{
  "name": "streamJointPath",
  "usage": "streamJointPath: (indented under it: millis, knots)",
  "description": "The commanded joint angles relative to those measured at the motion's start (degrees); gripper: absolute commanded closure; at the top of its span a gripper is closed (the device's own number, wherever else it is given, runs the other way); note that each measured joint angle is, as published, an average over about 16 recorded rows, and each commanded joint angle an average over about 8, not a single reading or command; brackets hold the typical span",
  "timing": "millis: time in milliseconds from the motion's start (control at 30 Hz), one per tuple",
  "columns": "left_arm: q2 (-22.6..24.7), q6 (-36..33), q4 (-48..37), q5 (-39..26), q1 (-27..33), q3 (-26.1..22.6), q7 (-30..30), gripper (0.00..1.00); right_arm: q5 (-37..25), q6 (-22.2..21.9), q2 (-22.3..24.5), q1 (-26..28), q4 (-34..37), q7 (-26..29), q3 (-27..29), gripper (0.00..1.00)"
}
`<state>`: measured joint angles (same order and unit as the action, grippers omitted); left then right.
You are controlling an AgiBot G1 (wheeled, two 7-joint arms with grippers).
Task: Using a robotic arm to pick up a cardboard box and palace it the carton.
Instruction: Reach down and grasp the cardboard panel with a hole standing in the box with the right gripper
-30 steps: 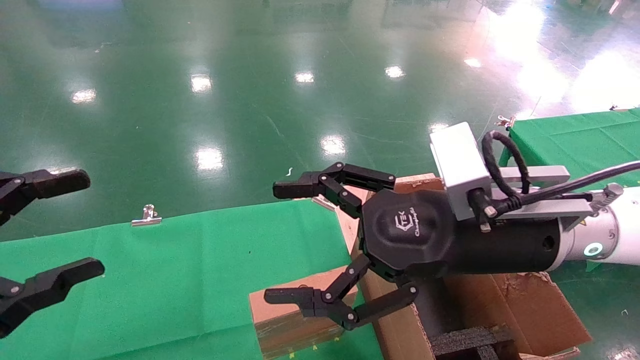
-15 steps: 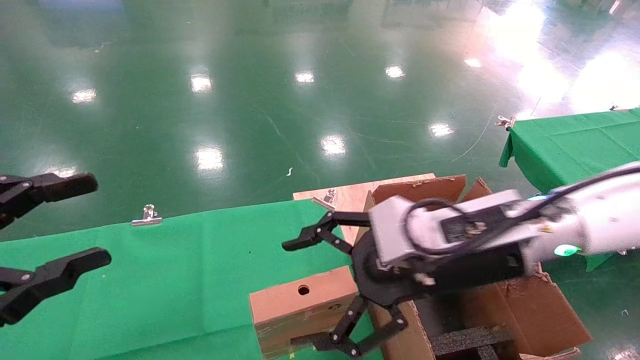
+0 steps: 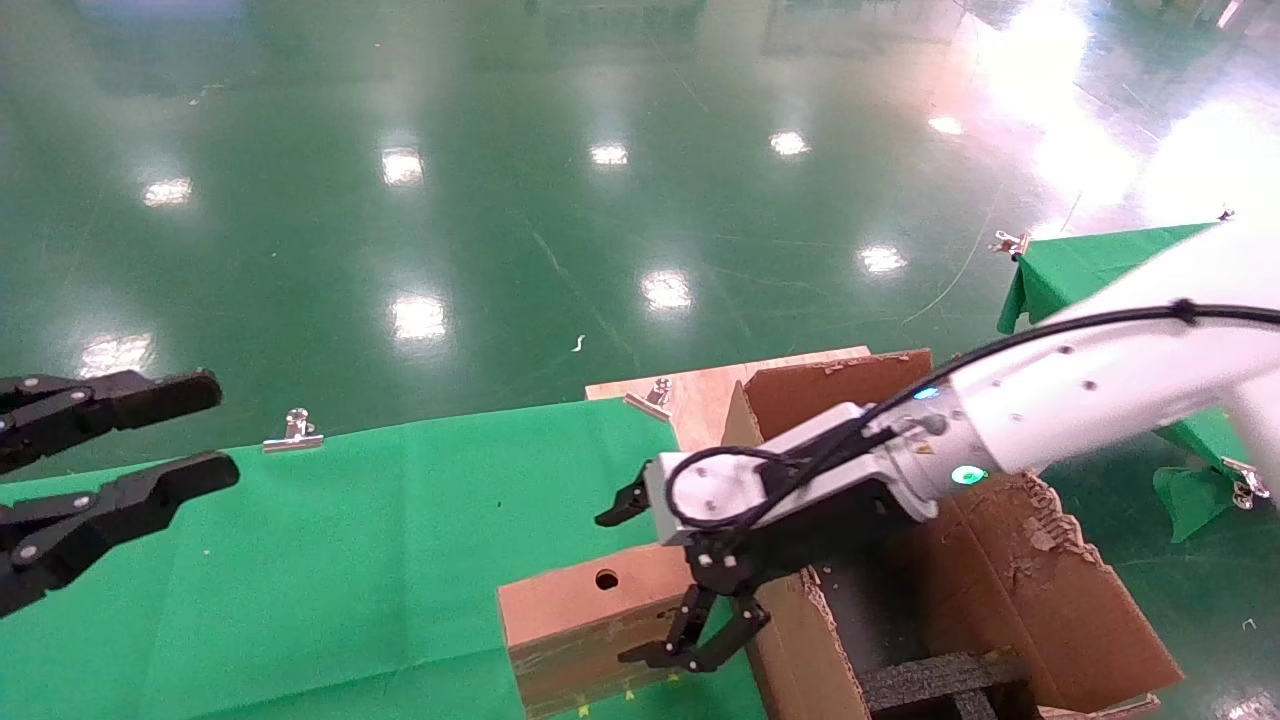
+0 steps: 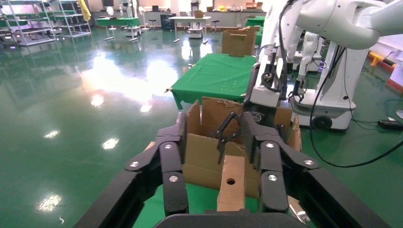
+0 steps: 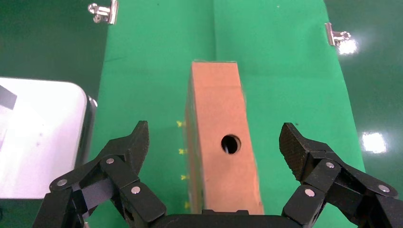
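The cardboard box, small and brown with a round hole in its top face, stands on the green cloth next to the carton. The carton is large with torn flaps and black foam inside. My right gripper, on the white robotic arm, is open and points down over the box's carton-side end, one finger on each side, not touching. In the right wrist view the box lies between the spread fingers. My left gripper is partly closed and empty at the far left; its view shows the box.
The green cloth table has a binder clip at its far edge. A wooden board with a clip lies behind the carton. A second green table stands at the right. Shiny green floor lies beyond.
My right arm has swung down and toward the box; the gripper turned from level to pointing down and now straddles the box. The left gripper's fingers have drawn somewhat closer together.
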<state>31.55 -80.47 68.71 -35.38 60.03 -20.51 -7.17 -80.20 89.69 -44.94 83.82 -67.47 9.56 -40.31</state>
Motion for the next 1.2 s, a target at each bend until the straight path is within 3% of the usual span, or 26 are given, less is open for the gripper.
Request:
streamJointPath:
  millis: [33,533,567,633,667,800,833,900,933,1200]
  knots:
    - [0.0,0.0,0.0,0.0,0.0,0.0,0.0,1.0,-1.6,-0.1,-1.4,1.1,1.4,-0.5,-1.3,0.0]
    - [0.0,0.0,0.0,0.0,0.0,0.0,0.0,1.0,-11.8,-0.1,-9.5,7.4,7.1,-5.5,-10.2,0.0]
    - [0.0,0.0,0.0,0.0,0.0,0.0,0.0,0.95,-12.3,-0.1,-9.9,7.7,7.3,-5.7,-10.7,0.0]
    - [0.0,0.0,0.0,0.0,0.0,0.0,0.0,0.7,-13.0,-0.1,-10.5,8.1,7.5,-6.1,-11.5,0.02]
    - [0.0,0.0,0.0,0.0,0.0,0.0,0.0,0.57,-13.2,-0.1,-10.8,8.3,7.6,-6.2,-11.9,0.09]
    - [0.0,0.0,0.0,0.0,0.0,0.0,0.0,0.07,-13.5,0.0,-11.4,8.8,7.8,-6.4,-13.0,0.58]
    - [0.0,0.0,0.0,0.0,0.0,0.0,0.0,0.0,-13.5,0.0,-11.6,8.8,7.8,-6.5,-13.2,0.71]
    - [0.0,0.0,0.0,0.0,0.0,0.0,0.0,0.0,-13.4,0.0,-11.8,8.9,8.0,-6.5,-13.5,0.93]
    - [0.0,0.0,0.0,0.0,0.0,0.0,0.0,0.0,-13.4,0.0,-11.8,8.9,8.0,-6.5,-13.6,1.0]
    - [0.0,0.0,0.0,0.0,0.0,0.0,0.0,0.0,-13.3,0.1,-11.8,9.0,8.0,-6.5,-13.6,1.0]
